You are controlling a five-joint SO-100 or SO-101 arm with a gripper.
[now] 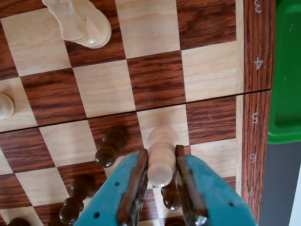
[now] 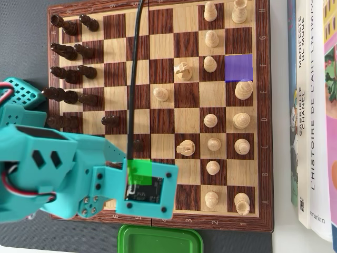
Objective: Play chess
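Note:
The chess board (image 1: 155,77) of dark and light squares fills the wrist view. My teal gripper (image 1: 161,151) is shut on a pale cream piece (image 1: 161,160), with both brown pads pressed against its sides. Dark pieces (image 1: 110,148) stand just left of it, and another dark piece (image 1: 170,197) shows below it. In the overhead view my arm (image 2: 79,174) covers the board's (image 2: 163,113) lower left corner and hides the held piece. A green square patch (image 2: 139,171) lies by the wrist and a purple patch (image 2: 238,68) on the right side.
A large pale piece (image 1: 80,21) stands at the top of the wrist view. A green plastic lid (image 2: 160,240) lies below the board. Books (image 2: 310,105) line the right edge. Dark pieces (image 2: 71,71) crowd the board's left, pale ones (image 2: 213,121) its right.

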